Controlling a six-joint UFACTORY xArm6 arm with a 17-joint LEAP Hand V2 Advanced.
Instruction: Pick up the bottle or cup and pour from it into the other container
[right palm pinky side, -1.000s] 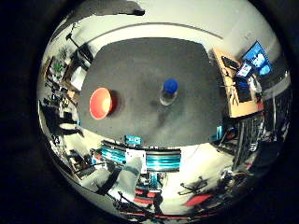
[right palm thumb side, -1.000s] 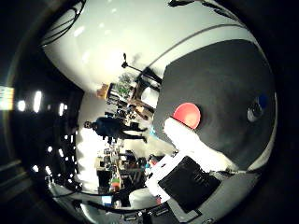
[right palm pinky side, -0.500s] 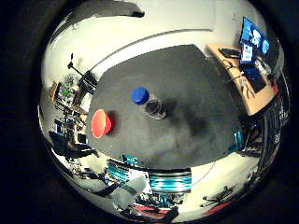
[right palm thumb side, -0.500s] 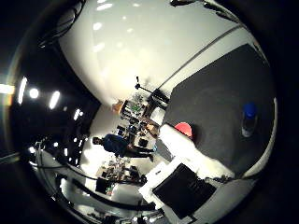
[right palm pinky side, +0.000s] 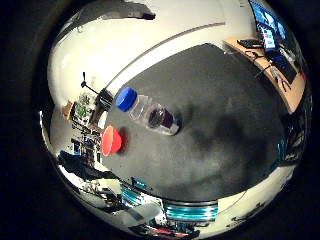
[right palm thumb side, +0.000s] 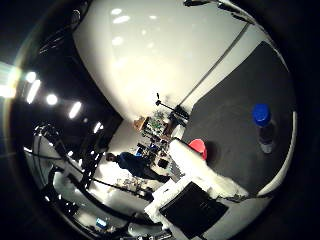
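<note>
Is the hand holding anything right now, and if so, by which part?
Nothing is held. The bottle stands free on the dark table, with the red cup apart beside it.

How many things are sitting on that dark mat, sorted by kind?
Bottles: 1, the clear bottle with a blue cap and dark contents
Cups: 1, the red cup
Total: 2, both on the dark mat
</note>
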